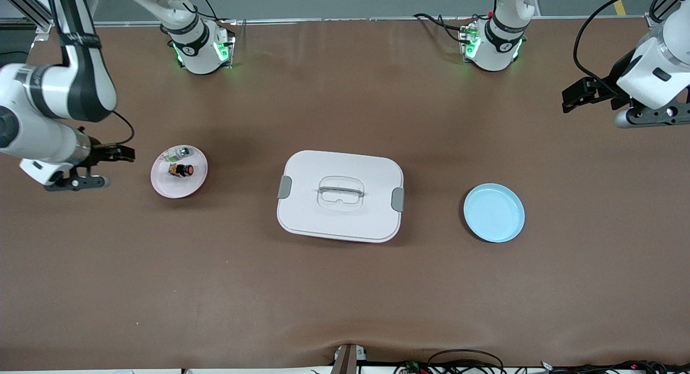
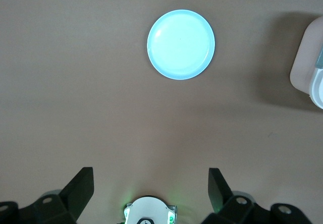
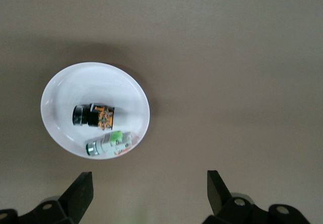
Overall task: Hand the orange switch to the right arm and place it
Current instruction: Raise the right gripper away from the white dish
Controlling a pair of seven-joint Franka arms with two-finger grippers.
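The orange switch [image 1: 181,171] lies on its side on a small white plate [image 1: 161,188] toward the right arm's end of the table. It also shows in the right wrist view [image 3: 94,115] on the plate [image 3: 60,88]. My right gripper [image 1: 129,153] hangs open and empty over the bare table beside that plate; its own view [image 3: 150,183] shows nothing between the fingers. My left gripper [image 1: 570,98] hangs open and empty over the table at the left arm's end; it shows in its own view [image 2: 150,181].
A small clear-and-green part [image 1: 178,153] lies on the same plate beside the switch [image 3: 108,143]. A white lidded box [image 1: 340,196] with grey clips stands mid-table. A light blue plate [image 1: 494,212] lies toward the left arm's end [image 2: 180,44].
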